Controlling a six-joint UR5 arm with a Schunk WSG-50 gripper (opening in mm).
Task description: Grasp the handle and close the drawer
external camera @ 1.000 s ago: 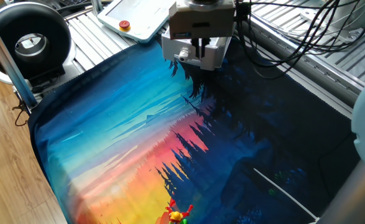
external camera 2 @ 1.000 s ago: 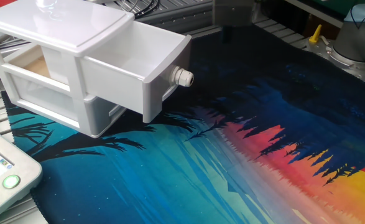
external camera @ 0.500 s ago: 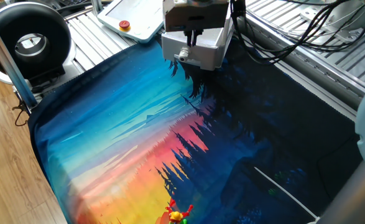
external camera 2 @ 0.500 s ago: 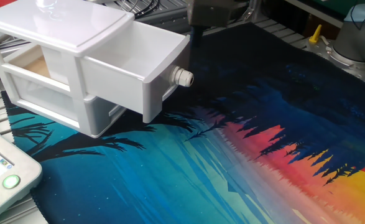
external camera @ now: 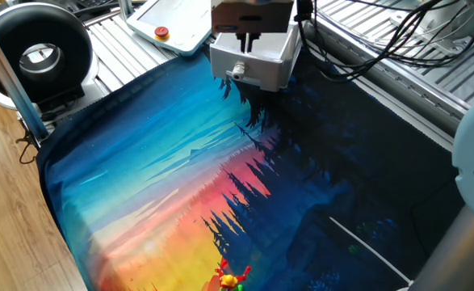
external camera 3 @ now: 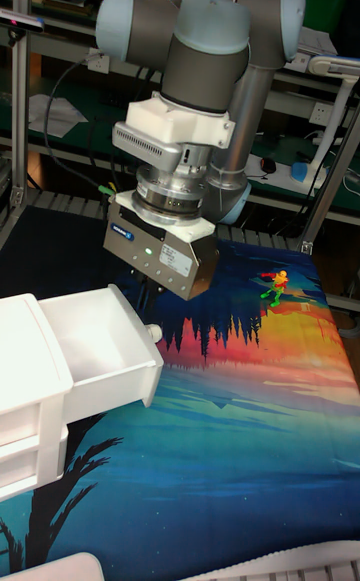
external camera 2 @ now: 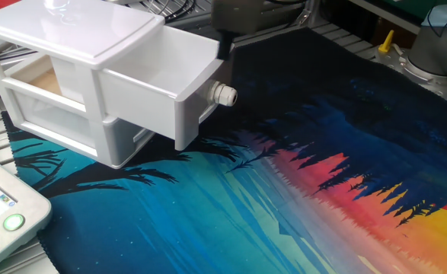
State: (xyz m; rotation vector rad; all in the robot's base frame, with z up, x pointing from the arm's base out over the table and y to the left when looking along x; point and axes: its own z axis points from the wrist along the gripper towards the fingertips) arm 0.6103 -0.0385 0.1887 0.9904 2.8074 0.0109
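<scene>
The drawer (external camera 2: 166, 84) is the top one of a small white unit (external camera 2: 63, 114) and stands pulled out, with nothing inside it. Its round white knob handle (external camera 2: 225, 94) points toward the mat. My gripper (external camera 2: 225, 47) hangs just above and behind the drawer's front corner, beside the handle and not touching it. In the one fixed view, the gripper (external camera: 249, 47) covers the top of the drawer (external camera: 257, 69), and its dark fingers look pressed together. The tall view shows the gripper (external camera 3: 152, 293) right above the handle (external camera 3: 152, 331).
A sunset-print cloth (external camera: 180, 178) covers the table. A white panel with a red button (external camera: 162, 33) lies beside the unit, a black round device (external camera: 39, 52) sits at the left, and cables (external camera: 382, 40) trail at the back. A small colourful toy (external camera: 230, 279) lies at the cloth's near edge.
The gripper has slid sideways from beyond the drawer to just over its front corner near the handle. The drawer has not moved.
</scene>
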